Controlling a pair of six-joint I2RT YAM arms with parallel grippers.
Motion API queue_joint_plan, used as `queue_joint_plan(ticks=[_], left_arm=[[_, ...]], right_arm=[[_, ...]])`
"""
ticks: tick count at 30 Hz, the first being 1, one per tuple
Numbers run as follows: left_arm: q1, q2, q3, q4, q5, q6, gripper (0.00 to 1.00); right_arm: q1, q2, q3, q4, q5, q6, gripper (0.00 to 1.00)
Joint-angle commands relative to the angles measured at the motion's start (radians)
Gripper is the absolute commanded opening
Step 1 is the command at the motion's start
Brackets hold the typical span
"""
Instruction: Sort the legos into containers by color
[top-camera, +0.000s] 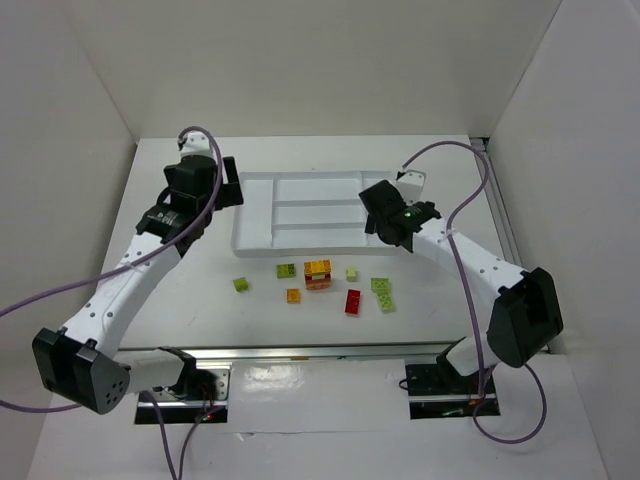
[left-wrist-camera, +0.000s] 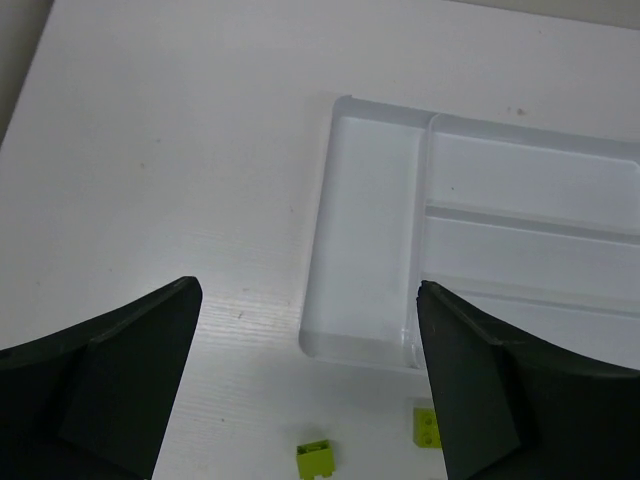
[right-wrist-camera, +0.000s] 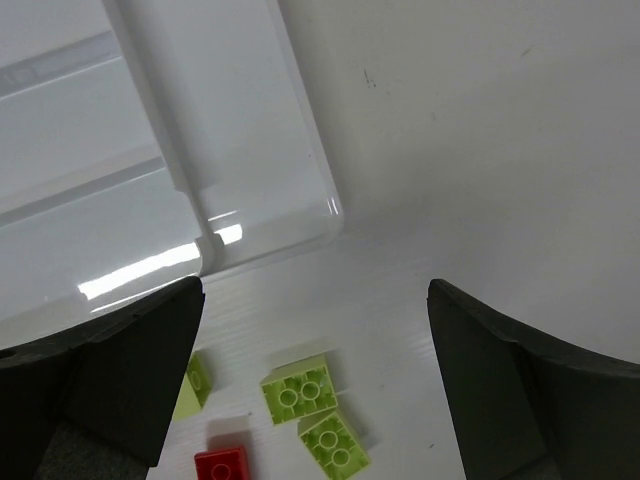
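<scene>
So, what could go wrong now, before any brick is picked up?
The two lime bricks lie close together, with the red brick close by; the right fingers could knock a neighbour away. The stacked orange, red and lime block holds three colours, so it fits no single compartment of the tray unless split.

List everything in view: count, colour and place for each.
Tray: one, white, divided; far half of the table; no bricks visible in it.
Green bricks: five, lime to green; scattered on the table in front of the tray.
Stacked block: one, orange, red and lime; middle of the scatter.
Orange brick: one, orange; left of the stacked block, slightly nearer.
Red brick: one, red; right of the orange brick.
Table: one, white; under everything.
Left gripper: one, black fingers, open; over the tray's left end.
Right gripper: one, black fingers, open; over the tray's right near corner.
</scene>
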Motion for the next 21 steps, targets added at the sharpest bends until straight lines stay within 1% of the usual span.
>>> queue_joint_plan(ticks=[1,2,4,7,10,12,17,21], left_arm=[[-0.008,0.029,0.047,-0.047,0.062,-0.054,1.00],[-0.008,0.029,0.047,-0.057,0.112,-0.066,1.00],[-0.017,0.029,0.036,-0.057,0.146,-0.079,1.00],[-0.017,0.029,0.036,-0.057,0.150,-0.090,1.00],[-0.026,0.020,0.027,-0.067,0.114,-0.111,1.00],[-0.026,0.032,0.018,-0.087,0.114,-0.111,1.00],[-0.036,0.056,0.052,-0.147,0.125,-0.111,1.00],[-0.045,0.067,0.041,-0.138,0.148,-0.102,0.99]], right_arm=[[-0.006,0.011,0.001,-0.022,-0.028,0.026,1.00],[-0.006,-0.002,-0.012,0.001,-0.040,0.014,1.00],[-0.006,-0.036,-0.042,0.047,-0.095,-0.006,1.00],[-0.006,-0.088,-0.103,0.095,-0.166,-0.053,1.00],[-0.016,-0.151,-0.140,0.095,-0.241,-0.073,1.00],[-0.016,-0.202,-0.178,0.037,-0.313,-0.086,1.00],[0.019,-0.259,-0.267,-0.014,-0.385,-0.063,1.00],[0.039,-0.269,-0.339,0.021,-0.522,-0.032,1.00]])
